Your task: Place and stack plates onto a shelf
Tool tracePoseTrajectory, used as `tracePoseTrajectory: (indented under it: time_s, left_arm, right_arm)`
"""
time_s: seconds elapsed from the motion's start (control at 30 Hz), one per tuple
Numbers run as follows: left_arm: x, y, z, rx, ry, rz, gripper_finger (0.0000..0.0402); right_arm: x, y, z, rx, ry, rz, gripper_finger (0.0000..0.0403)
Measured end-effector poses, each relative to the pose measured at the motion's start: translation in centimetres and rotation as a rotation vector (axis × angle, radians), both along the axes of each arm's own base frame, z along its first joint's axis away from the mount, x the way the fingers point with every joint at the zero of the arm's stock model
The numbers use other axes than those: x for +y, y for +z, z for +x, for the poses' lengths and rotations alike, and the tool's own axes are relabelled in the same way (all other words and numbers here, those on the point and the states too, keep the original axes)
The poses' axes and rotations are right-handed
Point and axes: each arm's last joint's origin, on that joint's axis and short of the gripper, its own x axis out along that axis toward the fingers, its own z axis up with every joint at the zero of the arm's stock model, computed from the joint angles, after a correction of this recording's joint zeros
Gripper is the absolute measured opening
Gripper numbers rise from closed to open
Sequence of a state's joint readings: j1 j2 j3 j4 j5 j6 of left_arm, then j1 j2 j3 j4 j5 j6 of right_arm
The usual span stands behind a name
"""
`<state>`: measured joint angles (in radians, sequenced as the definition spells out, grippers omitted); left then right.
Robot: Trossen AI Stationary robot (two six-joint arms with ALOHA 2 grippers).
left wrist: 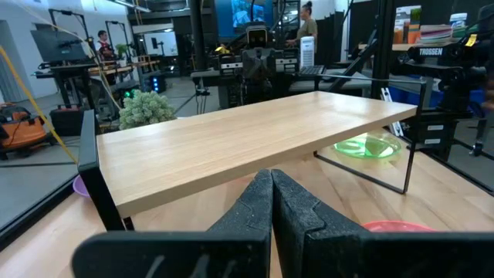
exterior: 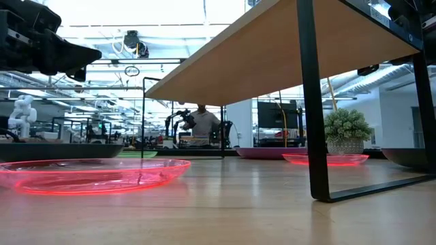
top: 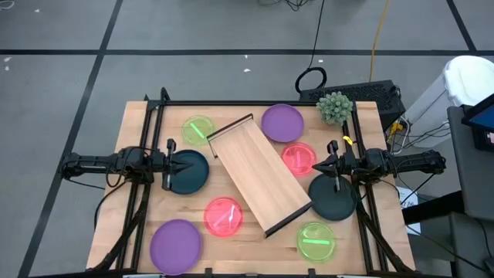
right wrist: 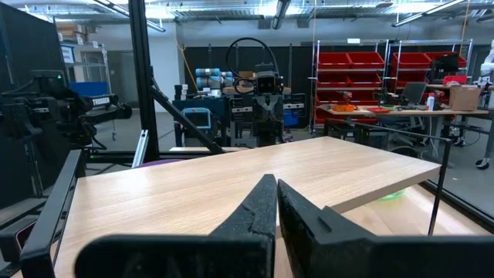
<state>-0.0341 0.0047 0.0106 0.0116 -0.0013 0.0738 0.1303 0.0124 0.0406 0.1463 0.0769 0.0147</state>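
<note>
The light-wood shelf (top: 258, 174) stands slantwise mid-table on dark rail legs (exterior: 313, 102). Around it, flat on the table, lie two purple plates (top: 282, 122) (top: 176, 245), two green ones (top: 198, 129) (top: 316, 241), two pink ones (top: 299, 158) (top: 224, 216) and two dark ones (top: 187, 171) (top: 333, 198). My left gripper (top: 171, 164) is shut above the left dark plate's left part, facing the shelf (left wrist: 255, 139). My right gripper (top: 333, 164) is shut between the right pink and right dark plates, also facing the shelf (right wrist: 255, 181). Neither touches a plate.
A small potted plant (top: 334, 106) stands at the far right corner of the table. A dark frame (top: 158, 104) runs along the table's far edge and sides. Bare wood shows between the plates near the table's near edge (top: 255, 255). A person sits far off in the room (exterior: 202, 121).
</note>
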Motion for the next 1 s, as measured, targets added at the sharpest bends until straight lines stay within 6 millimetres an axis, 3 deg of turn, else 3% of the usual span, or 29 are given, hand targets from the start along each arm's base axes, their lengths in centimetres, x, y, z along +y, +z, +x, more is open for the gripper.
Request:
tracePoseTrajectory:
  time_s: [0.57,1.0]
  left_arm:
    - [0.00,0.01,0.00,0.000,0.000,0.000,0.0001]
    - [0.00,0.04,0.00,-0.004,0.000,0.000,0.0001]
  right_arm:
    - [0.00,0.19,-0.03,-0.021,-0.002,-0.016,0.0000]
    - [0.00,-0.49,0.05,0.043,-0.015,-0.141,0.0000]
